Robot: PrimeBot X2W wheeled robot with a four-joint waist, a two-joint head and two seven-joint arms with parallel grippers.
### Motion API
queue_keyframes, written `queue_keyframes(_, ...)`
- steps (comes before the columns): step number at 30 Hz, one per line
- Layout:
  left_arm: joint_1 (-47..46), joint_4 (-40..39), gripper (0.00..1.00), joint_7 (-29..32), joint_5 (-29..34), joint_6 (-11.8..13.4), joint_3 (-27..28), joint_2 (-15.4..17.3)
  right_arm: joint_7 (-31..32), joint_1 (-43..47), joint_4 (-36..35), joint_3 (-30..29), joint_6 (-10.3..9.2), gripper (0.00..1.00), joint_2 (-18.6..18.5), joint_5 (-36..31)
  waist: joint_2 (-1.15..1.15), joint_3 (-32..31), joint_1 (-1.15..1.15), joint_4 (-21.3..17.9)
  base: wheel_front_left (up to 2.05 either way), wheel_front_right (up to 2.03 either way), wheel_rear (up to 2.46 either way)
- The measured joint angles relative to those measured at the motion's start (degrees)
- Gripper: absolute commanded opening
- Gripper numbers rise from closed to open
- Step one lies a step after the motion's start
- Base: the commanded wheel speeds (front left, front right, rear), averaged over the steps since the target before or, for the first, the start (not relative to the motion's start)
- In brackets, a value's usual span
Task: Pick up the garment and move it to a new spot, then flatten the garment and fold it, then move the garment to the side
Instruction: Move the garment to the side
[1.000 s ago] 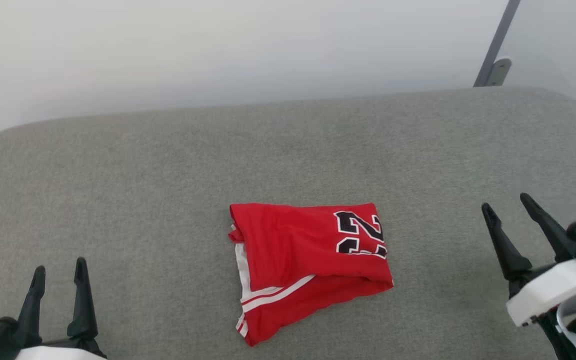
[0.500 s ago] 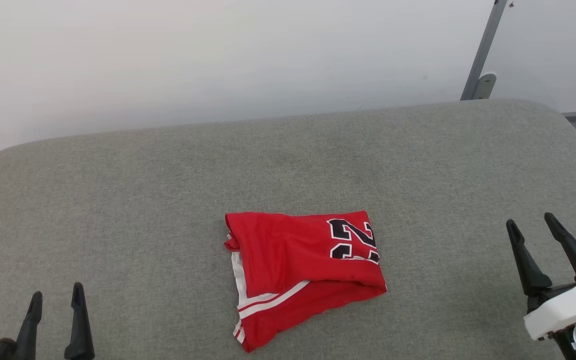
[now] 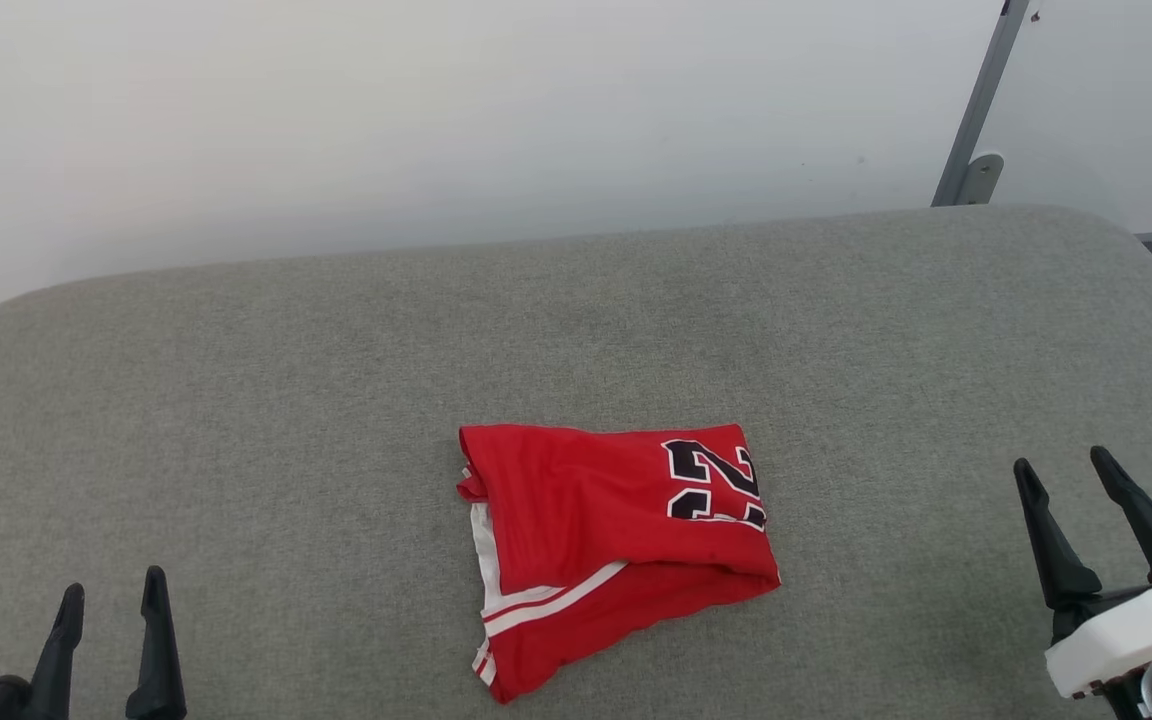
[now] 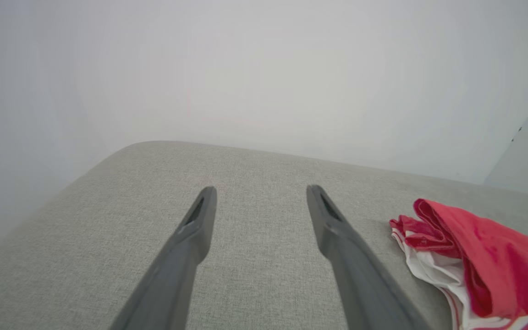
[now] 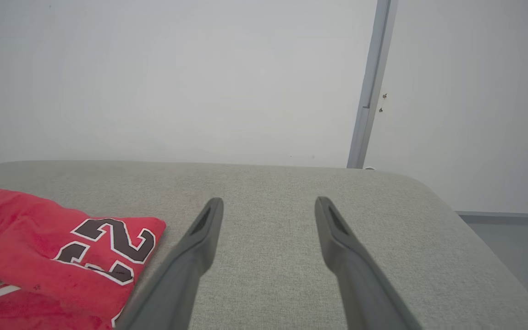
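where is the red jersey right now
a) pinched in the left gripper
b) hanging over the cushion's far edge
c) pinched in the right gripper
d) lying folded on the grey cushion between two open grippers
D: the garment lies folded on the grey cushion, while the left gripper and the right gripper sit open on either side, both apart from it.

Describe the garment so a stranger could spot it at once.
A wide grey cushioned surface stands before a pale wall. Near its front middle lies the garment, folded. Its bright red, white stripes and black numerals set it apart.
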Motion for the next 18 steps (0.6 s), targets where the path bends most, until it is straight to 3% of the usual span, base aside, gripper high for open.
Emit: queue_keyframes(18,-1.20,1.29,1.00,0.01,-0.08,0.00,-1.67,0.74,-0.03,0.48,-0.67,0.16,0.00,1.00,0.97,-0.24,0.00,0.46,0.00,2.04,0.00,0.00,0.00)
